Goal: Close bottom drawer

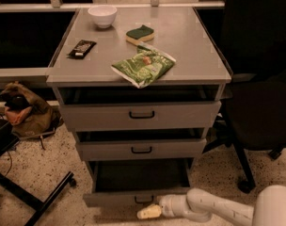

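Observation:
The bottom drawer [115, 197] is the lowest of the grey cabinet's three drawers. It stands pulled out, its dark inside [140, 175] showing, with a small black loop handle [143, 200] on its short front panel. My gripper [147, 213] is at the end of the white arm that reaches in from the lower right. It sits just below and in front of the drawer's handle, close to the front panel. The middle drawer [141, 149] and top drawer [141, 115] are each slightly open above.
On the cabinet top [194, 46] lie a white bowl [102, 15], a green sponge [140, 34], a green snack bag [143, 65] and a dark bar [82, 48]. A black office chair [260, 102] stands right. A brown bag [25, 109] and a black leg frame [35, 197] are left.

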Controlling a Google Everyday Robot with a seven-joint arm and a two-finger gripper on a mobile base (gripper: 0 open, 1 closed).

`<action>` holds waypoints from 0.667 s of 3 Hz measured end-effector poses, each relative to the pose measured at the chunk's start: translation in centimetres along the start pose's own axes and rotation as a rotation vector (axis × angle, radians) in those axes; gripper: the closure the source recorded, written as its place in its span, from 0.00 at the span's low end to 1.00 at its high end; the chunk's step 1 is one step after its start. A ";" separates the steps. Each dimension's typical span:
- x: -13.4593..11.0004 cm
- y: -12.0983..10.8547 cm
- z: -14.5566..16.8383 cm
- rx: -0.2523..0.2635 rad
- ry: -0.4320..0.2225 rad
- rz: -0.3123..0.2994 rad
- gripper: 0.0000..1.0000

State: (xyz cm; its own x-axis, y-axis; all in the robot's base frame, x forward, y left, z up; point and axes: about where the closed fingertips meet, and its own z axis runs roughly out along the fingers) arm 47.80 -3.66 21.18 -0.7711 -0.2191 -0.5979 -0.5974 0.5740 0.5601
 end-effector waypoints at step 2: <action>-2.1 -2.7 0.5 -0.027 -0.019 -0.020 0.00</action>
State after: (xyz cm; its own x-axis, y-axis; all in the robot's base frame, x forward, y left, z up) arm 51.11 -4.40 20.64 -0.7549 -0.2152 -0.6196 -0.6184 0.5482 0.5631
